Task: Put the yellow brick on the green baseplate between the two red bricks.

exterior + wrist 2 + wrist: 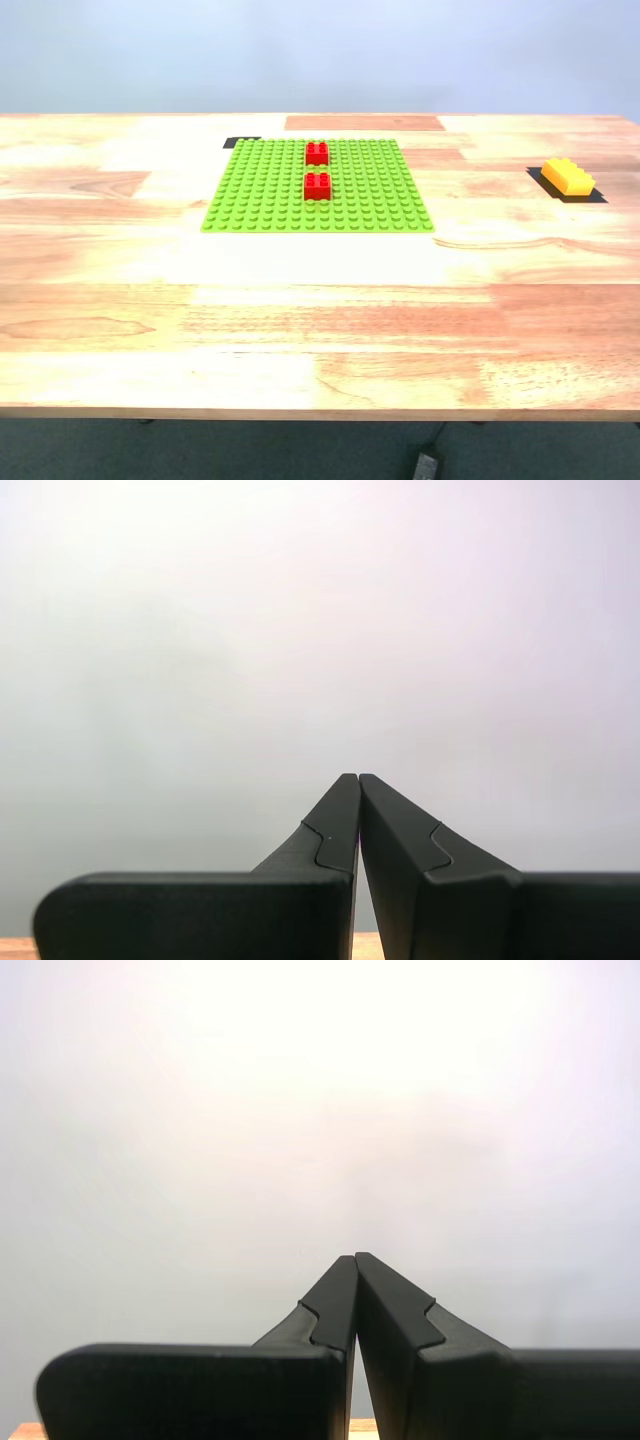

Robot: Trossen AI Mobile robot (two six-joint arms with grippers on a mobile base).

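The green baseplate [280,195] lies flat at the far middle of the wooden table. Two red bricks [317,152] [317,185] stand on it in one column, a short gap between them. The yellow brick [567,176] rests on a dark patch on the table at the exterior view's right, well apart from the plate. My first gripper [356,1257] is shut with its black fingers touching, aimed at a blank pale wall. My second gripper [358,777] is likewise shut on nothing, facing the same wall. Neither arm appears in the exterior view.
The wooden table [300,320] stretches across the exterior view, its front edge near the bottom. A small black mark [240,142] sits at the plate's far corner on the exterior view's left. A dark object [425,466] lies on the floor below.
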